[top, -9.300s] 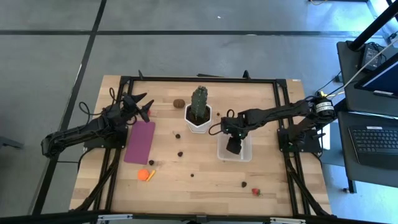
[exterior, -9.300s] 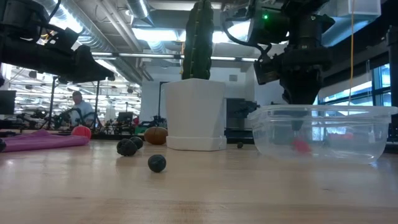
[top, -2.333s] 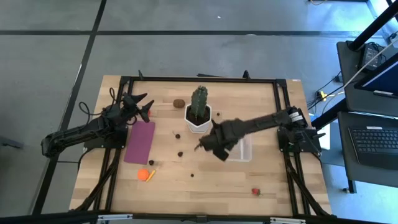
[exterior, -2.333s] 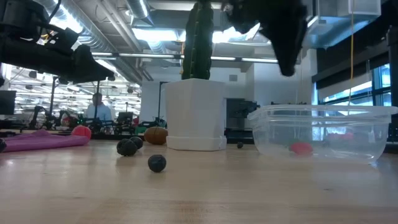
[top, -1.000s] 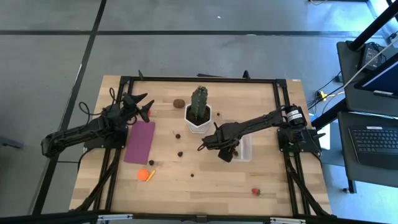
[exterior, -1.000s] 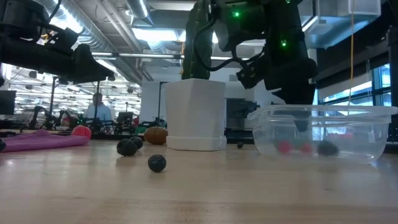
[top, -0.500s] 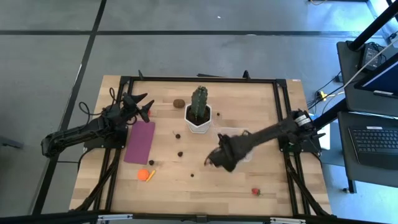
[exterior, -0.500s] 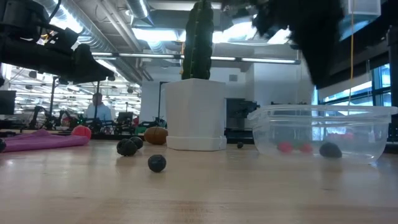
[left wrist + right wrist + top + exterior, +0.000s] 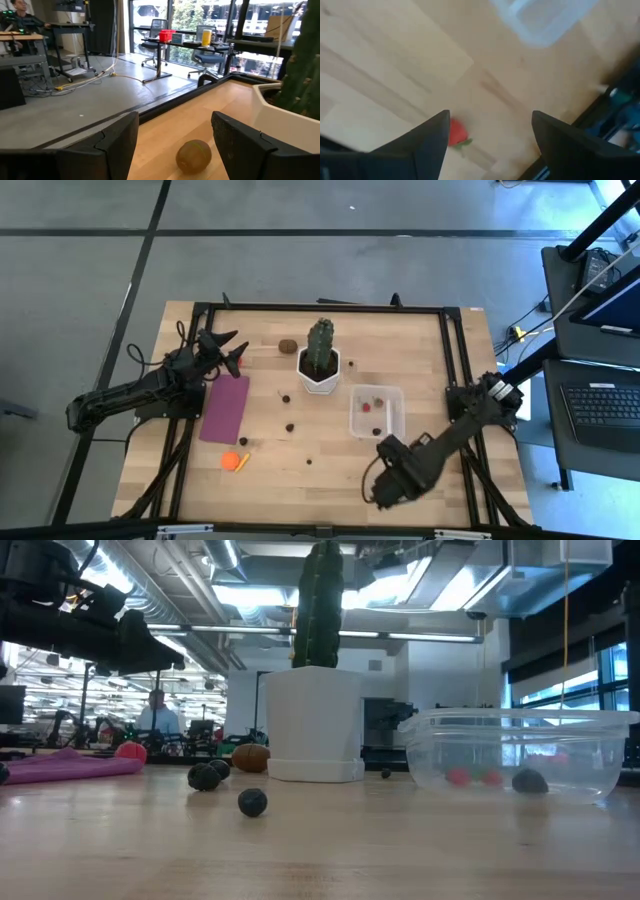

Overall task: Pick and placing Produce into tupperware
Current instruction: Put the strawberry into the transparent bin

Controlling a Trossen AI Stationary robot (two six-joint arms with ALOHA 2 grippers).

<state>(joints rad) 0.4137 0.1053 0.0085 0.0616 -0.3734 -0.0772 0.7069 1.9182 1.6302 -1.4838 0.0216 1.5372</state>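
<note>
The tupperware [image 9: 377, 411] sits on the worktop [image 9: 420, 350] just right of the white-potted cactus [image 9: 319, 356], with two small red pieces [image 9: 472, 778] and a dark berry [image 9: 530, 781] inside. Loose berries [image 9: 289, 426] lie between it and the purple mat [image 9: 225, 408]; a kiwi-like oval [image 9: 194, 155] rests near the cactus. The right end effector [image 9: 378, 492] hangs over the front of the worktop, fingers spread wide and empty, above a red strawberry [image 9: 457, 135]. The left end effector [image 9: 232, 352] waits beyond the mat's far end, fingers apart, holding nothing.
</note>
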